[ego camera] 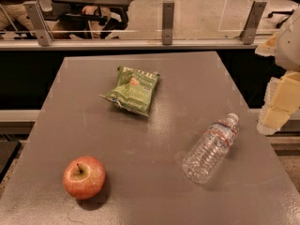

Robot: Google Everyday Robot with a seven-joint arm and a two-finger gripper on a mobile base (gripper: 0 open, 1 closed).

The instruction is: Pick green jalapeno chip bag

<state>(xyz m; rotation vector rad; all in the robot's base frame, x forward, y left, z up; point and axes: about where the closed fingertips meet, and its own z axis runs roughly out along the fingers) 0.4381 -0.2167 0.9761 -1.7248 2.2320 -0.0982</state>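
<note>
The green jalapeno chip bag (132,90) lies flat on the grey table (154,172), a little left of centre towards the far side, with pale lettering and a small reddish mark on top. My gripper (276,108), pale yellow and white, hangs at the right edge of the camera view, beside the table's right edge and well to the right of the bag. It touches nothing and holds nothing that I can see.
A red apple (84,177) stands at the near left of the table. A clear plastic water bottle (211,148) lies on its side at the right. Behind the table runs a glass railing with metal posts (168,22); people sit beyond it.
</note>
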